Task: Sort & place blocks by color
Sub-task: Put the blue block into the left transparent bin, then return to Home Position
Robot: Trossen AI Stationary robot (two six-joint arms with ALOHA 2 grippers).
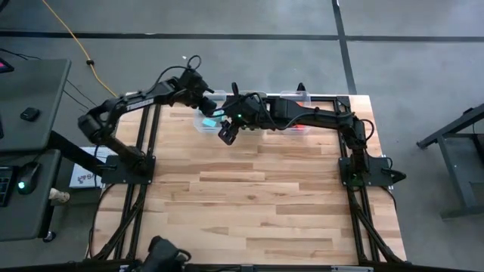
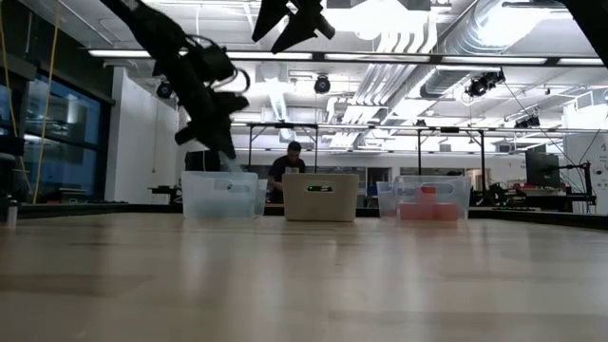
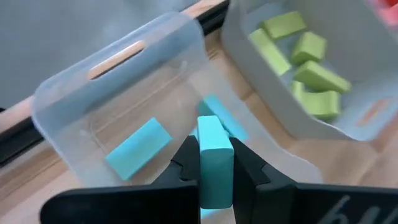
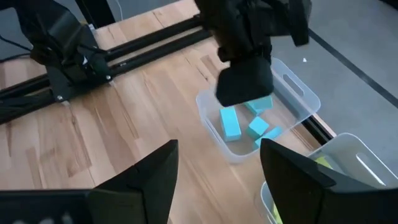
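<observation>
Left gripper (image 3: 215, 180) clamped on a light blue block (image 3: 215, 163) above the blue bin (image 3: 74, 93).

The left arm reached over the far edge of the table (image 1: 257, 196), its fingers pinching the block upright just over the clear bin, where other light blue blocks (image 4: 231, 122) lay. Lime green blocks (image 3: 311, 81) sat in the middle bin (image 3: 249, 56) beside it, red-orange blocks (image 2: 432, 209) in the third bin (image 2: 432, 197). The right gripper (image 4: 217, 171) hovered near, fingers spread apart and holding nothing.

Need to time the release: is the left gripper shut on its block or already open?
Shut on it. The left gripper clamps a light blue block between its fingers, above the bin of blue blocks.
</observation>
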